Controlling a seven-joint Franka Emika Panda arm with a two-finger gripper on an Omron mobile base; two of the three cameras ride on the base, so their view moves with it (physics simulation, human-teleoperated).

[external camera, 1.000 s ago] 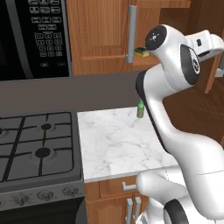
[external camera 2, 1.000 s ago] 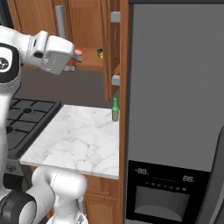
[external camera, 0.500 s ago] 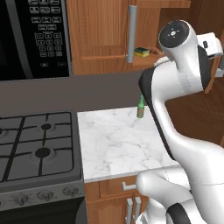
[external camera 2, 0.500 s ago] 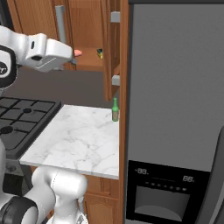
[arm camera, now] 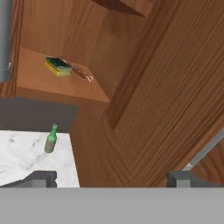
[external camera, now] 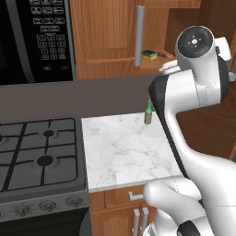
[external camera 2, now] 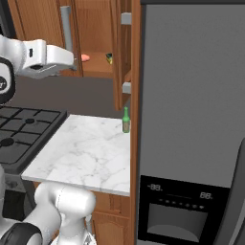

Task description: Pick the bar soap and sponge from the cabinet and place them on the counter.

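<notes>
While bare but for a green bottle (external camera: 148, 113), marble counter (external camera: 124, 154) beside stove (external camera: 39, 154).

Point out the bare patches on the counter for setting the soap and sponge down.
The counter is bare from the gas stove across to its front edge. Only its back right corner is taken, by a small green bottle beside the open cabinet door. Set them mid-slab.

The sponge (arm camera: 57, 67), yellow under a dark green top, is laid flat on the shelf of the open cabinet (arm camera: 52, 83). The pink soap (external camera 2: 85, 58) is seen on that shelf. The white marble counter (external camera: 124, 147) lies below.
</notes>
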